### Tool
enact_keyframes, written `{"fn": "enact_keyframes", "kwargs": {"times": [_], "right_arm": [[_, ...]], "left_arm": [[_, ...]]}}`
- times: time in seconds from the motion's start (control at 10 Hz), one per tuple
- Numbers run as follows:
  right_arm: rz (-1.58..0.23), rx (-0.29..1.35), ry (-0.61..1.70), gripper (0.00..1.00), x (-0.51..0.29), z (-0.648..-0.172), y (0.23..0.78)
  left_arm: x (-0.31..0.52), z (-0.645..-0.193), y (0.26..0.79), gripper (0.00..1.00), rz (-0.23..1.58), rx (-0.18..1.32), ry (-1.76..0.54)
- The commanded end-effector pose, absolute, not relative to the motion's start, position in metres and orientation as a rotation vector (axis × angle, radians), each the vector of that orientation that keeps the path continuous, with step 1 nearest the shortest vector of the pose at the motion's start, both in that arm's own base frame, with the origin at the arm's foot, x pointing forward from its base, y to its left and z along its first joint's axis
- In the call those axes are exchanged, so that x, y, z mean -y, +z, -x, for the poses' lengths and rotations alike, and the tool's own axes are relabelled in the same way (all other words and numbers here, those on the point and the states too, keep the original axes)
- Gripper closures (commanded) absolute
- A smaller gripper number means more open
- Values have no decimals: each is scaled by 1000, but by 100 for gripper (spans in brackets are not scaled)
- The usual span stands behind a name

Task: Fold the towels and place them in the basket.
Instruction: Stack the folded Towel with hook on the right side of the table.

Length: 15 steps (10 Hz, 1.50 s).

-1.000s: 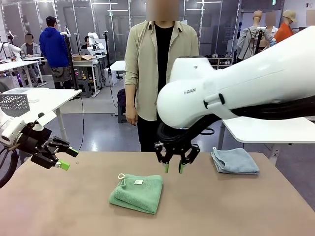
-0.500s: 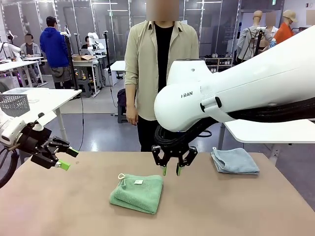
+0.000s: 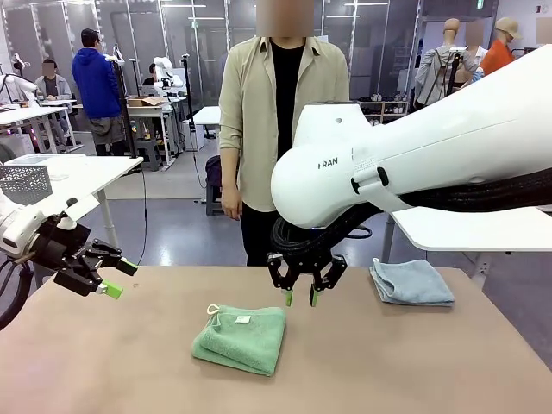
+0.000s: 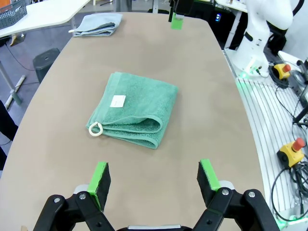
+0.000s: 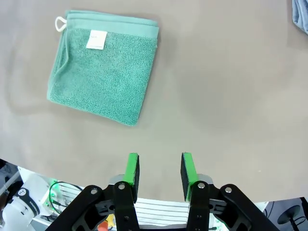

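Brown counter [image 3: 388, 362] carries both towels: the green towel [image 3: 241, 338] folded mid-counter toward my near edge, the grey-blue towel [image 3: 412, 282] by the far right corner. My right hand [image 3: 299, 297] hovers empty beside the green one, fingers slightly apart; my left hand [image 3: 110, 278] waits, spread wide. I should pinch its whole folded stack.

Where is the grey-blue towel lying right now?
In the front view, the grey-blue towel lies folded at the table's far right, beyond the right gripper.
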State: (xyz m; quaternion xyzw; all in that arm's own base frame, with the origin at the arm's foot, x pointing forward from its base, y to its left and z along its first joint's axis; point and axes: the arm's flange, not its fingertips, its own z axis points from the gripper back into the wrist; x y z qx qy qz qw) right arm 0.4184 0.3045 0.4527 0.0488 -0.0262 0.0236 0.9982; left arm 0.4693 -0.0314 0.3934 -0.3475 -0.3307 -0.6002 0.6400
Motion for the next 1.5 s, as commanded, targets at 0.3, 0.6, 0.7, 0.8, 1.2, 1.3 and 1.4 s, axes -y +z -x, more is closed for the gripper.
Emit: {"fn": "enact_keyframes", "kwargs": {"times": [0.3, 0.6, 0.7, 0.8, 1.2, 1.3, 1.4], "right_arm": [[-95, 44, 51, 55, -306, -421, 454], [-135, 46, 39, 54, -310, -413, 448], [-178, 61, 11, 54, -315, -413, 438], [-224, 57, -14, 54, -319, -416, 423], [-299, 104, -220, 54, -321, -426, 364], [-290, 117, -262, 54, -320, -426, 351], [-281, 117, -308, 54, -320, -426, 340]], "left_arm": [[32, -470, 396, 8, 790, 738, -1360], [32, -470, 396, 8, 790, 738, -1360], [32, -470, 396, 8, 790, 738, -1360], [32, -470, 396, 8, 790, 738, -1360], [32, -470, 396, 8, 790, 738, -1360], [32, -470, 396, 8, 790, 738, -1360], [32, -470, 396, 8, 790, 738, -1360]]}}
